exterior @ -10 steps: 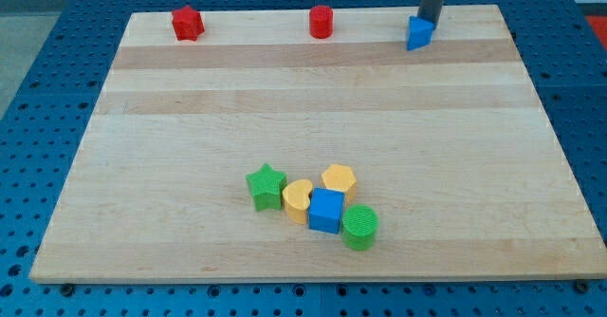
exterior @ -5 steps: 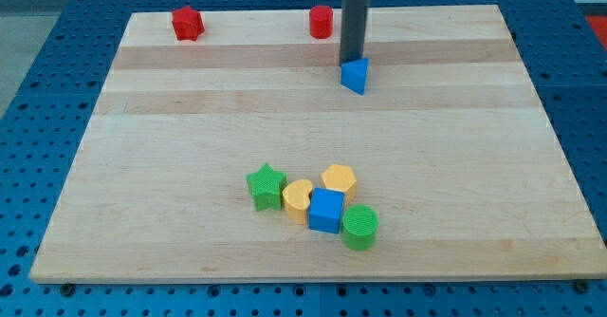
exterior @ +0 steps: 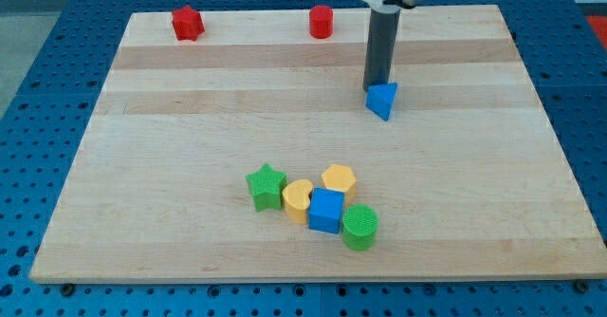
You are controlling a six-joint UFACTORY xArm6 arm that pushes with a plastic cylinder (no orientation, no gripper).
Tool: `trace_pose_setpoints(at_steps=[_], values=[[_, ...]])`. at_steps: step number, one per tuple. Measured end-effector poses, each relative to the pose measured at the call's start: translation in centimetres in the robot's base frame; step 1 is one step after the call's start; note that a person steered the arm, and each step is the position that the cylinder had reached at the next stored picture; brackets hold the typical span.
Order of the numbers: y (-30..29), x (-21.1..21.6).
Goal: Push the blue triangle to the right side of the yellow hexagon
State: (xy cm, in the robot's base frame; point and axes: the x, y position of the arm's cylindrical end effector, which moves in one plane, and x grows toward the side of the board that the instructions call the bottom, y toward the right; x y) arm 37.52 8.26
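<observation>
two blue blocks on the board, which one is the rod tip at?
The blue triangle, alone toward the view's upper right; my tip sits at its top edge. The blue cube is down in the cluster.

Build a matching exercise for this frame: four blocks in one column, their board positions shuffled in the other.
Blocks:
1. red star
2. blue triangle
3. green cylinder
4. green star

Places:
A. view's left end of the lower cluster
B. near the view's top left corner
C. directly below my tip, touching or nearly so
D. bottom right end of the lower cluster, beside the blue cube

Pairs: 1-B, 2-C, 3-D, 4-A
</observation>
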Motion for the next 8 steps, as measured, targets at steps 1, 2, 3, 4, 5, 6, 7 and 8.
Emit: trace_pose_setpoints(at_steps=[1,2,3,4,5,6,7,8], values=[[0.2,2.1],[1.8,3.5],[4.4,3.8],[6.1,5.1],[5.5,6.4],[4.2,5.7],[3.0,5.4],[1.9,6.9]])
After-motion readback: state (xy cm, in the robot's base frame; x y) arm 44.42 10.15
